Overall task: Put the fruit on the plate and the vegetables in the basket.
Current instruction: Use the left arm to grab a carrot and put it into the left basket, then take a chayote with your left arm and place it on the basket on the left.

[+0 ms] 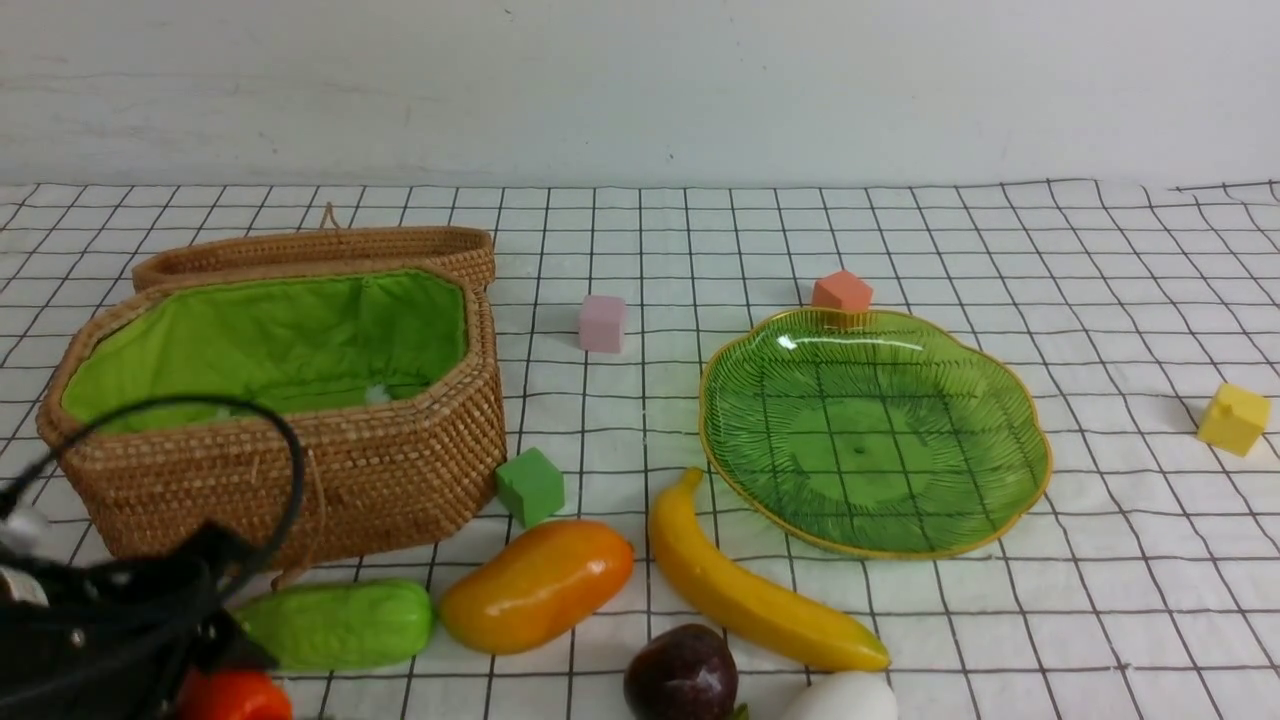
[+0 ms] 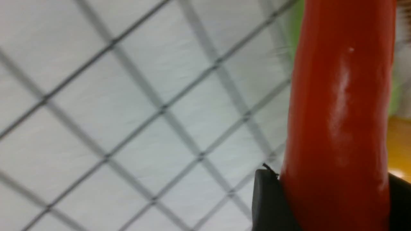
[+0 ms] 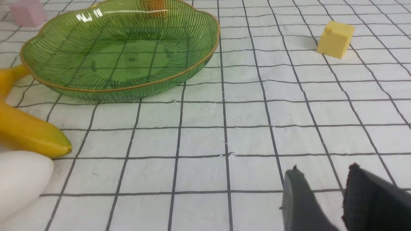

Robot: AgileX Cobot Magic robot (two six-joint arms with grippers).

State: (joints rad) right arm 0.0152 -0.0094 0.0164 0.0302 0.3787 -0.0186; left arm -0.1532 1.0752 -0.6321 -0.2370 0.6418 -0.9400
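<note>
Red piece (image 1: 235, 697): sat at the near-left edge of the tabletop (image 1: 1100, 600), tight against the left arm (image 1: 100, 620). Filled the gap of the left claw (image 2: 332, 199) in the left wrist view, with dark pads (image 2: 266, 205) pressed to both flanks, so judged clamped on it. Could not be told whether lifted clear of the cloth or resting on it. Ran lengthwise straight out from the pads, long axis in line with the claw.

Basket (image 1: 300, 470): stood directly forward of that claw, lid (image 1: 320, 245) off and lying behind, green lining open upward. Lay with long axis across the front view, broad near wall turned toward the robot. Was parted from the red piece only by the gourd (image 1: 340, 622), just beside the basket's foot. Called, by judgement, for a rise and a forward carry over the near wall rather than any sideways reach — left arm plainly the nearer of the two.

Right claw (image 3: 323, 170): hung low over bare tabletop, fingers apart, nothing between them. Lay nearer than the left to the plate (image 1: 1046, 470), the banana (image 1: 750, 595) and the white piece (image 1: 840, 698).

Plate: stood bare, well to the right of the basket. Mango (image 1: 537, 585), banana and dark ball (image 1: 682, 672): lay on the tabletop between basket and plate, none yet on the dish.
</note>
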